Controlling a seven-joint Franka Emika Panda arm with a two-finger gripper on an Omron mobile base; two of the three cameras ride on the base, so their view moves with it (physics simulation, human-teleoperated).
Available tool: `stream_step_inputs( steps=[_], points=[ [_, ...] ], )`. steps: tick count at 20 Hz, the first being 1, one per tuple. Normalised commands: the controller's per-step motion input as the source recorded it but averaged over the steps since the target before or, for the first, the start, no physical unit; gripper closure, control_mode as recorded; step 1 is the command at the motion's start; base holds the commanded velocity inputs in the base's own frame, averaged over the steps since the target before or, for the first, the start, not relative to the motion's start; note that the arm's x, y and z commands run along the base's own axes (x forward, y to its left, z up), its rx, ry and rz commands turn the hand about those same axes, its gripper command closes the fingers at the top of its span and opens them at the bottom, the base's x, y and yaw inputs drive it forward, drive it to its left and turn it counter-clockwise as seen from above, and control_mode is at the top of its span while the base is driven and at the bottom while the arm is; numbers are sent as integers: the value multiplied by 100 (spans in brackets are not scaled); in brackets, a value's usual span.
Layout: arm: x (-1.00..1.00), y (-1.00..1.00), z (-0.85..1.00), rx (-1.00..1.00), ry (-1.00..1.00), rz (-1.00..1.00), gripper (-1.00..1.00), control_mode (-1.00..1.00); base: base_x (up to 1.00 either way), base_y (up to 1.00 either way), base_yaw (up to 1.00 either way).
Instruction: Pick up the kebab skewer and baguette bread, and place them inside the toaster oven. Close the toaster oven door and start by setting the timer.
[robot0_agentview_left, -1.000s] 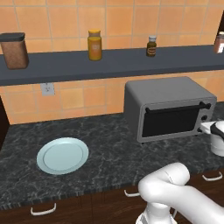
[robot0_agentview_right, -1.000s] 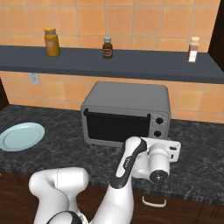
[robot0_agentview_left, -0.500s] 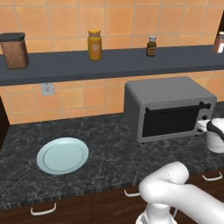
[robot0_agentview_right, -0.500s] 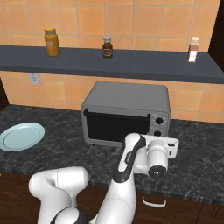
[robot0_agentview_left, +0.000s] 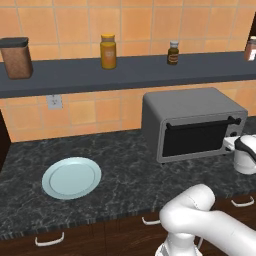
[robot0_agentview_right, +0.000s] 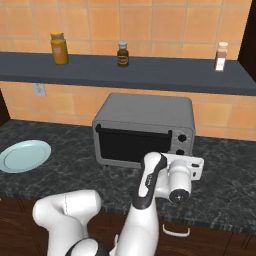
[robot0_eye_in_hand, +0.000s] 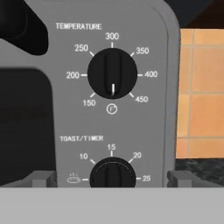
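Reaches forward and to the right from a rounded white shoulder low in the scene, forearm angled up, wrist bent so the end effector (robot0_agentview_right: 186, 165) faces the far side. In the hand view, two grey fingertips (robot0_eye_in_hand: 40, 179) stand wide apart at the bottom edge, the timer dial showing between them.

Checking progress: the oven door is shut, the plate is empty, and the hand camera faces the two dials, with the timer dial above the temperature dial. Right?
Not quite. In the hand view the temperature dial sits above and the timer dial below. The rest holds: the oven door is shut and the plate is empty.
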Motion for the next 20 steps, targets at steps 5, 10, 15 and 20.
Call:
stream_step_inputs(
  steps=[5, 10, 15, 20],
  points=[
    [1, 0, -1, 0, -4, 0, -100, -100, 0, 0, 0],
    [3, 0, -3, 0, -3, 0, -100, -100, 0, 0, 0],
    [10, 0, 0, 0, -2, 0, 100, -100, 0, 0, 0],
    [5, 0, 0, 0, 0, 0, 100, -100, 0, 0, 0]
  ],
)
